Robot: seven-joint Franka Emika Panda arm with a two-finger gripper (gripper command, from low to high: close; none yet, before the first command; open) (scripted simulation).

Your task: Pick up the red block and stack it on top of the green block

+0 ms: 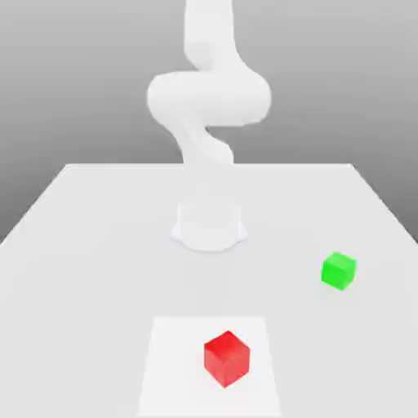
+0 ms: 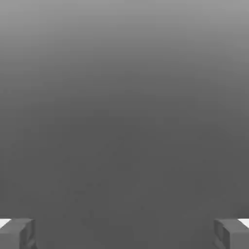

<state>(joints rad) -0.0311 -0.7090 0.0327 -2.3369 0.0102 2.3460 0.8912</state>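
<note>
The red block (image 1: pixel 226 357) sits on a paler square patch (image 1: pixel 171 367) at the near edge of the table (image 1: pixel 82 245), apart from everything else. Farther back and toward the exterior view's right rests the green block (image 1: pixel 339 270). The arm (image 1: pixel 208 106) rises from the far middle, seemingly folded upward. The gripper (image 2: pixel 124 233) has its fingers (image 2: pixel 18 232) spread wide apart, holding nothing.

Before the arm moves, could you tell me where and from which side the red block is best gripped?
Probably from straight above, closing the gripper on two opposite vertical faces of the red block. It sits flat on the table, turned corner-first toward the exterior view, so the wrist should rotate to match. The green block stands well apart.
</note>
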